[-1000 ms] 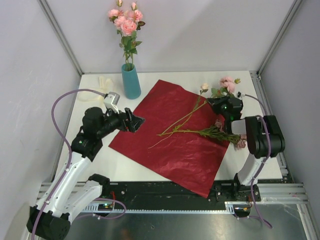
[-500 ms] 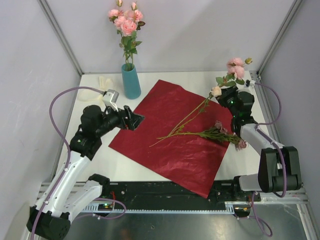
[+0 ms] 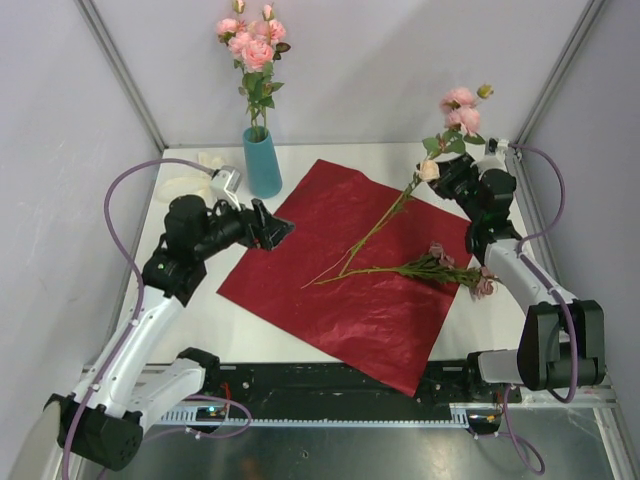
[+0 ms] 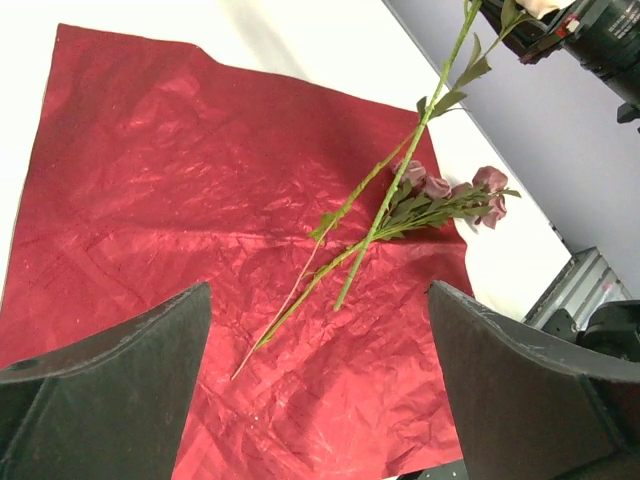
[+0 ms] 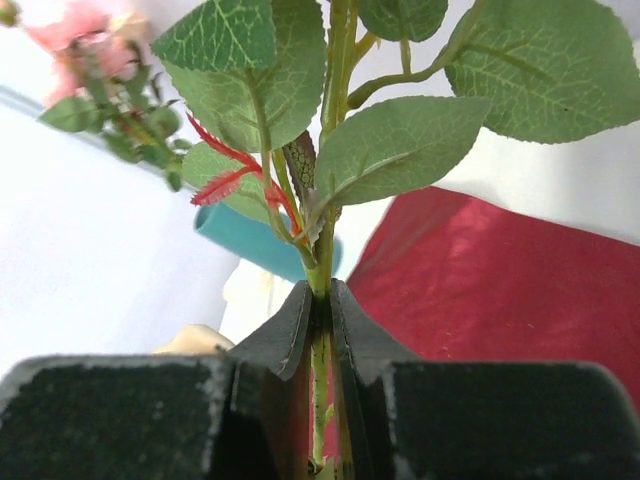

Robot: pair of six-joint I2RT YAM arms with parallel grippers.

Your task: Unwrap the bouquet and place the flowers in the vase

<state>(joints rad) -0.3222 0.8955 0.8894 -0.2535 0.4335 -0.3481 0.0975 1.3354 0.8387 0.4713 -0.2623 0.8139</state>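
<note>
Top view: the teal vase [image 3: 262, 162], at the back of the desk [image 3: 250, 320], contains upright pink roses [image 3: 255, 48]. The red wrapping paper [image 3: 330, 290] lies flat with a mauve rose stem [image 3: 420, 266] on its right side, the right claw [image 3: 447, 172] is clenched on a pink rose stem [image 3: 385, 222] at the far right, and the left claw [image 3: 272, 228] is released over the paper's left edge. Left wrist view: the spread fingers [image 4: 110, 390] cut off the paper's near corners. Right wrist view: leaves [image 5: 400, 150] hide much, and the vase shows only as a blurred teal strip.
</note>
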